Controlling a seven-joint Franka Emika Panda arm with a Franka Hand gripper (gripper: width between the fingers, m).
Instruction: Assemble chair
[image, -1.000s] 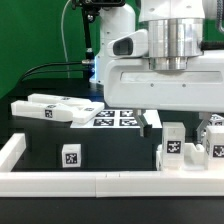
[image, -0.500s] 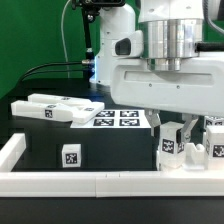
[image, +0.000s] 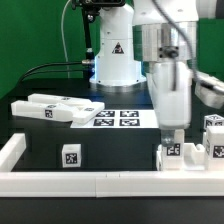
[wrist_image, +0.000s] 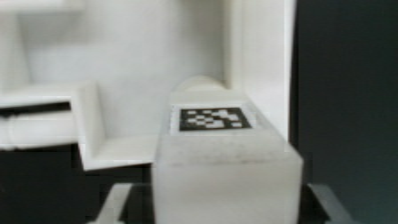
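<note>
Jaws grip the top of an upright chair block (image: 172, 150), which stands on the white chair seat toward the exterior view's right, just behind the white border rail (image: 90, 183). The wrist view alone shows this chair block (wrist_image: 222, 160) filling the gap between the jaws, its tag (wrist_image: 214, 118) plainly visible. The exterior view alone shows the marker board (image: 115, 117), a tagged cube (image: 70, 155) and flat chair parts (image: 45, 108), all well apart toward its left.

— What fills the view?
— A blocky white plastic chair part (wrist_image: 222, 175), with a black-and-white square tag (wrist_image: 214, 118) facing the camera.
— And behind it?
— Blurred white shapes (wrist_image: 111, 125) against darkness.
</note>
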